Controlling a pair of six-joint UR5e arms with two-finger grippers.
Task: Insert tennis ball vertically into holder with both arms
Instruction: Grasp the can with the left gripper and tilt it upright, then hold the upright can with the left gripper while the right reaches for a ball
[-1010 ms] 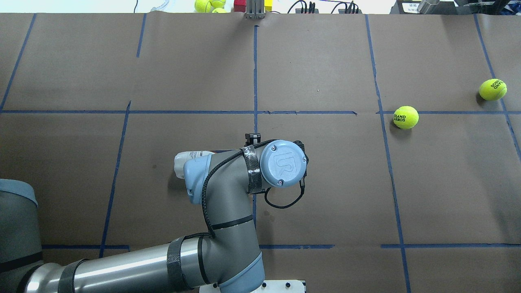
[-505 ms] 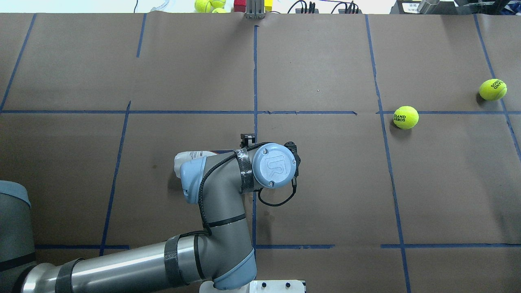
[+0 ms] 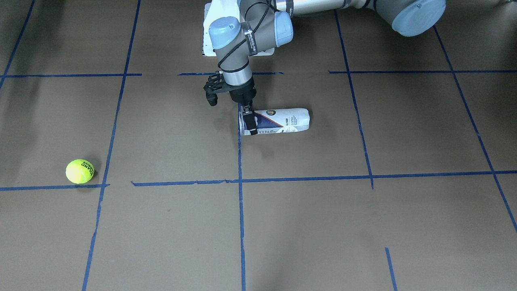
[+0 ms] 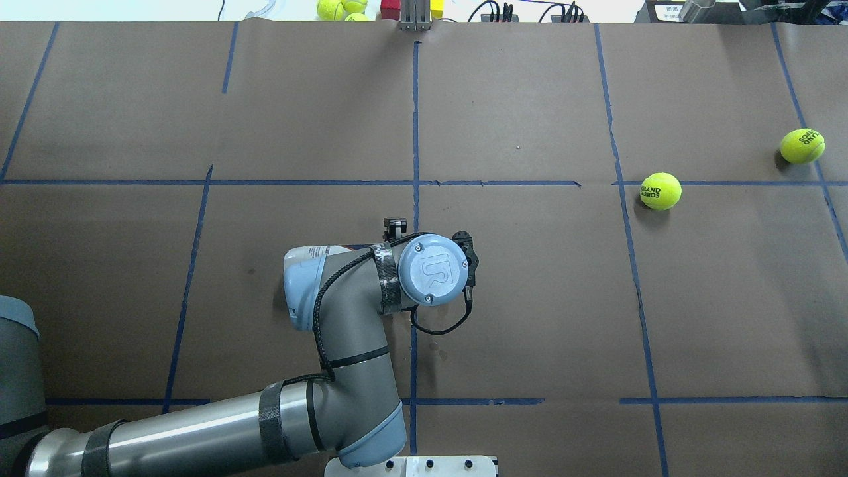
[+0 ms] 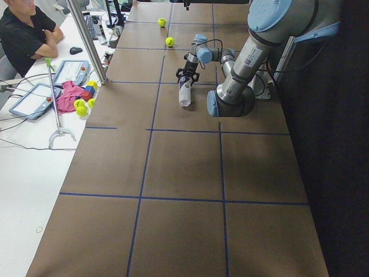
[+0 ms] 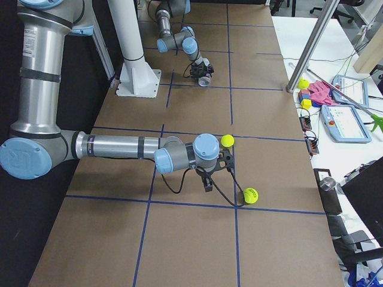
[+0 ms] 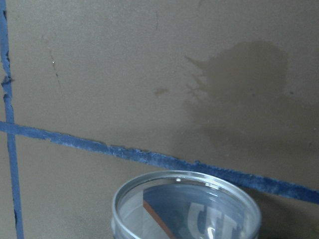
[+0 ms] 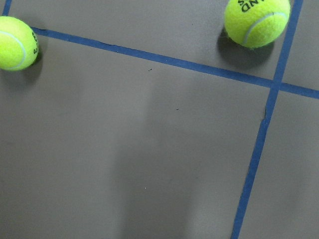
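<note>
Step in hand, judging by pose: getting a grip on the holder (image 3: 282, 120) w/ the left gripper (image 3: 247, 121).

- **Holder:** Lies on its side near ctr of the table (image 4: 530, 318), open mouth at the gripper end, closed end toward robot's left. No ball seen inside via left wrist view.
- **Left gripper:** Points down at the tube's rim. Shows 1 finger (image 3: 252, 123) on the near side, other off to the side, clear of the tube. Spread approx tube-wide; open, not pinching.
- **Right gripper (image 6: 207, 184):** Seen best in the right side view, low over the table btwn 2 balls. Wide or narrow: cannot tell.
- **Tennis ball (image 4: 660, 191):** Sits well apart from the holder, on robot's right, on a blue tape line (image 4: 729, 183). 2nd ball (image 4: 802, 145) farther right. Both loose on the table.

Next, prob.:
1. Clamp firmly and tip the tube upright, mouth up, w/o crushing thin plastic or letting it roll.
2. Pick 1 ball w/ the right gripper, carry it over the mouth and lower it straight in.

Calls for close centring, given little clearance.
</note>
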